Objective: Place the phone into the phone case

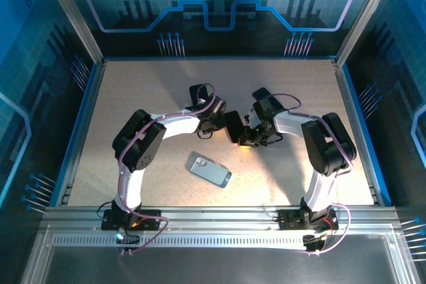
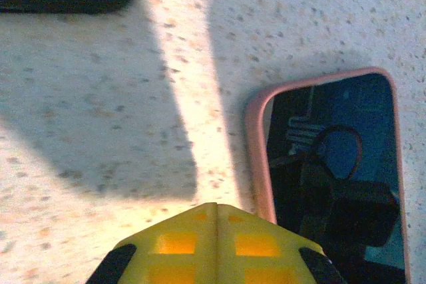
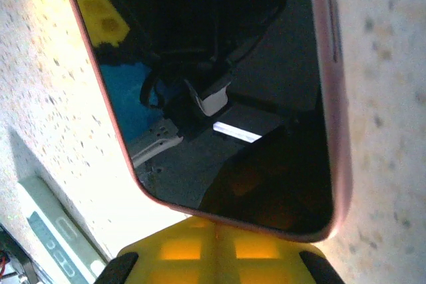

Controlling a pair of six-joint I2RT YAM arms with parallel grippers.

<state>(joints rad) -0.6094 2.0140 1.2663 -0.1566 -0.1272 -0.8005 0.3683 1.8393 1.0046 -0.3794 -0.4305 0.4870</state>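
We see a speckled beige tabletop (image 1: 133,98). A dark-screened phone (image 1: 234,128) with a pink rim lies flat on it near the middle. Nearer us, apart from it, a pale phone case (image 1: 210,169) lies flat.

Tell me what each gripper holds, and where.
Nothing: left gripper and right gripper are both shut, empty; the phone lies flat on the table.
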